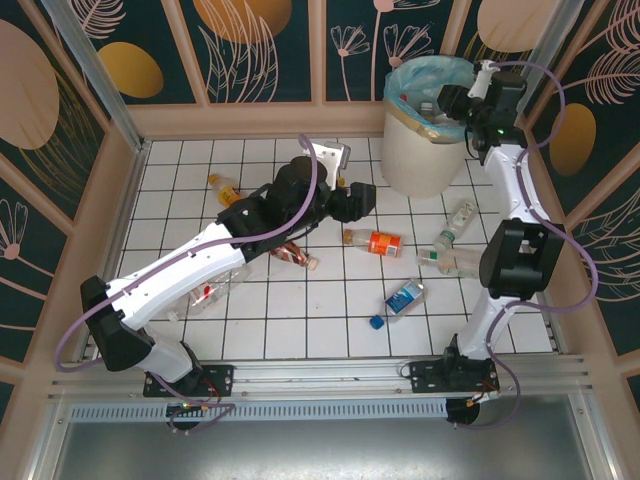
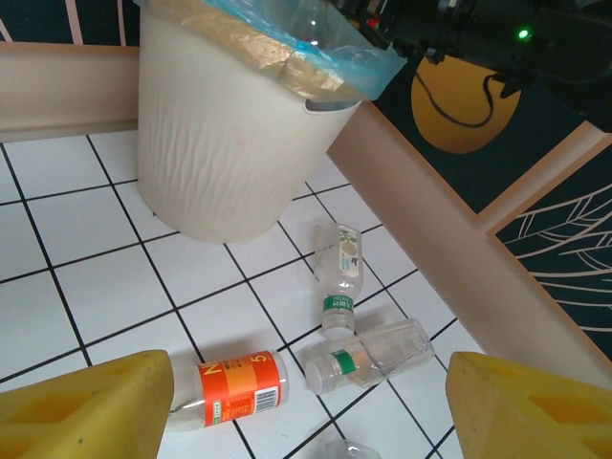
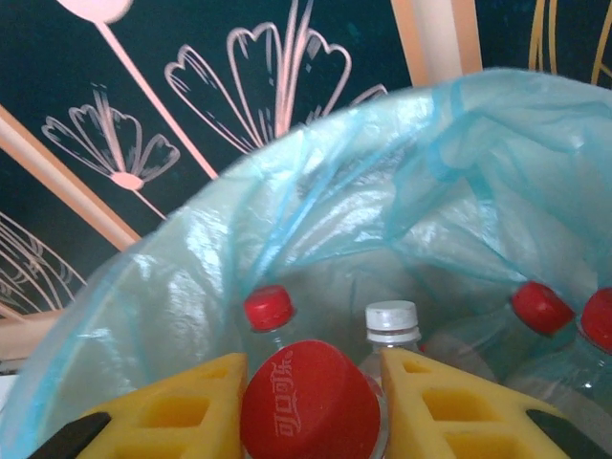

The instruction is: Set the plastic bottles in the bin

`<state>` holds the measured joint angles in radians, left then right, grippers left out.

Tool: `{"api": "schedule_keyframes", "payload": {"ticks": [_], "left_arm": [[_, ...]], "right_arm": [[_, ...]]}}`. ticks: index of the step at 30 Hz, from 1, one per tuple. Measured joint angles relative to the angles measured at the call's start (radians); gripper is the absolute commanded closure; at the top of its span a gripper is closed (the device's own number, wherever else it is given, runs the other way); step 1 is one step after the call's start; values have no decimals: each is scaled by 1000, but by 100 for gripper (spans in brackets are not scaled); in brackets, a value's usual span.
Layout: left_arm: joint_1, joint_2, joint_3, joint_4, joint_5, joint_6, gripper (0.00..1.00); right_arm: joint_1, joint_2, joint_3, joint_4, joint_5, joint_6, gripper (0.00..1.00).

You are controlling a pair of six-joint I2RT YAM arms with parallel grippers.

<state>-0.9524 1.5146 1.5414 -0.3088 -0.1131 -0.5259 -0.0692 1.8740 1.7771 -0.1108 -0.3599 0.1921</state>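
The right gripper (image 3: 311, 411) pinches a red-capped bottle (image 3: 308, 382) over the bin (image 1: 412, 152) at the tabletop's far right corner. Hazard: standing bottles (image 3: 392, 323) inside may deflect it over the rim. The left gripper (image 2: 306, 406), spread, hovers above an orange-labelled bottle (image 2: 239, 385).

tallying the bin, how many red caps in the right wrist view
4: big red cap between the right claw fingers, smaller red cap behind-left, two at the right edge in the bin liner. More may be hidden.

White tiled table (image 1: 330, 300), floral wall panels (image 1: 250, 40)
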Motion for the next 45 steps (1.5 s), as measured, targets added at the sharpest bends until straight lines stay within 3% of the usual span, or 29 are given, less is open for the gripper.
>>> {"api": "schedule_keyframes", "payload": {"ticks": [5, 12, 24, 32, 40, 45], "left_arm": [[0, 0, 0, 2, -3, 0, 24], [0, 0, 0, 10, -3, 1, 24], [0, -1, 0, 13, -12, 2, 24], [0, -18, -8, 18, -29, 2, 24], [0, -37, -32, 20, -49, 2, 24], [0, -55, -59, 21, -53, 2, 23]], "right_arm": [[0, 39, 49, -21, 18, -30, 60], [4, 40, 70, -66, 30, -43, 39], [68, 42, 173, -209, 76, -41, 35], [126, 46, 274, -282, 128, -98, 50], [122, 284, 696, -509, 195, -153, 65], [122, 335, 684, -615, 217, -169, 70]]}}
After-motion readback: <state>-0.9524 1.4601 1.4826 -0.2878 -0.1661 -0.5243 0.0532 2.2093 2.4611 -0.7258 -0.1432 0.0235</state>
